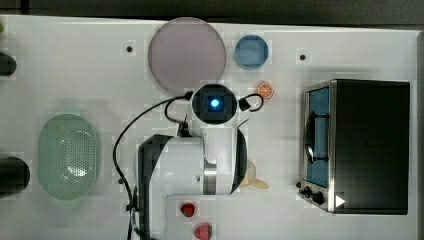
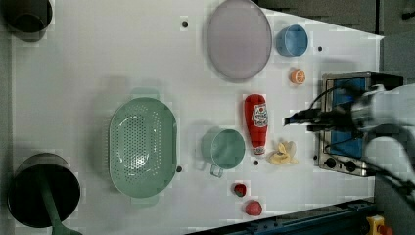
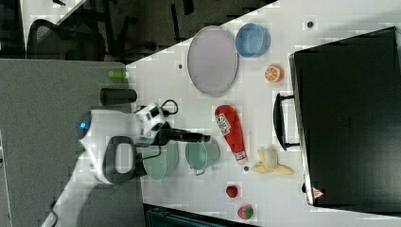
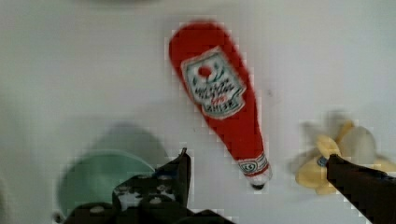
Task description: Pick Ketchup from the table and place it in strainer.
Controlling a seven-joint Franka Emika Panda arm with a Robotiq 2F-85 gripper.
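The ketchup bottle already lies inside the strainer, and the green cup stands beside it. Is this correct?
Not quite. In the left view the ketchup bottle lies on the table, outside the strainer; the green cup does stand beside it.

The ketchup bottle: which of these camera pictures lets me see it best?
The wrist view: the ketchup bottle lies close up, whole, with its label and white cap plain. The left view and the right view show it whole too, but small, lying on the table between the green cup and the banana.
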